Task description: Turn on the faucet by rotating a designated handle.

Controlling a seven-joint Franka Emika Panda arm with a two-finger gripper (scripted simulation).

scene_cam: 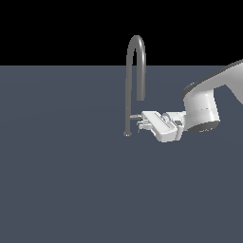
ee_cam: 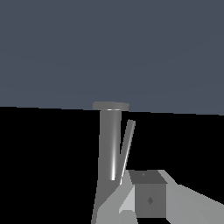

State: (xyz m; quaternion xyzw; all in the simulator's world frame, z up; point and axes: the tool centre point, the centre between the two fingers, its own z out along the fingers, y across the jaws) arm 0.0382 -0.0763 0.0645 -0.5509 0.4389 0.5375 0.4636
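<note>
Here, your white gripper (scene_cam: 141, 123) sits at the short grey metal handle (scene_cam: 135, 116) low on the tall grey gooseneck faucet (scene_cam: 135, 66); whether its jaws are parted, I cannot tell. Expect rigid, slick metal: push near the lever's tip.

Flat slate-blue floor (scene_cam: 71, 190) — black backdrop (scene_cam: 57, 28)

I see the tall slim grey metal gooseneck faucet (scene_cam: 128, 85) standing upright on its small round base flange, its arch curling over toward my tool, spout end pointing down above it. The short stubby grey metal lever handle (scene_cam: 135, 116) juts sideways from the lower stem, reaching my tool's tip.
</note>
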